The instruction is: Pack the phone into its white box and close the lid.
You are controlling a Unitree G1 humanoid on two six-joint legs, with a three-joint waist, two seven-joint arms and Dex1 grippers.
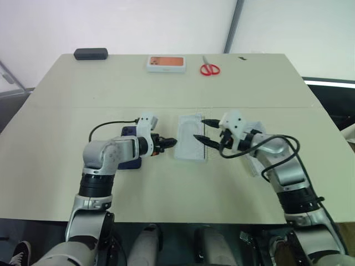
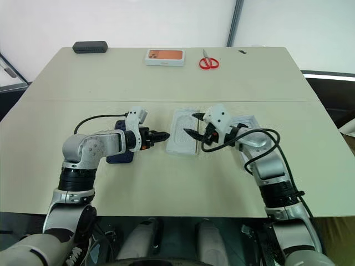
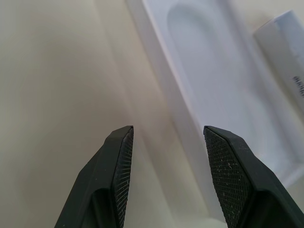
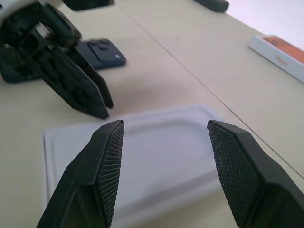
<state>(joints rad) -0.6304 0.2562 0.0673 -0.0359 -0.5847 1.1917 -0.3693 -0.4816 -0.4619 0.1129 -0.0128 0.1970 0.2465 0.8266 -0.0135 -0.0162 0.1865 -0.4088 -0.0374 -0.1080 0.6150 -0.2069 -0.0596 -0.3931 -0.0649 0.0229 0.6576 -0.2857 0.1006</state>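
Our left gripper (image 2: 162, 135) and right gripper (image 2: 194, 124), both spread and empty, flank the shallow white box half (image 2: 182, 138). Bare beige desk (image 2: 166, 183) lies open along its near edge.

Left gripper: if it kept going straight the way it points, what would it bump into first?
Most likely the shallow white box half lying between the two grippers. The left gripper is open and points mostly sideways at the box half's left side, with bare table just before it. How far off it is I cannot tell.

Beyond the shallow white box half (image 2: 183, 137): one scissors (image 2: 209, 61), one orange-pictured box (image 2: 165, 56), one dark case (image 2: 90, 47); beside it: one phone (image 4: 102, 53), possibly one white box (image 2: 247, 123).
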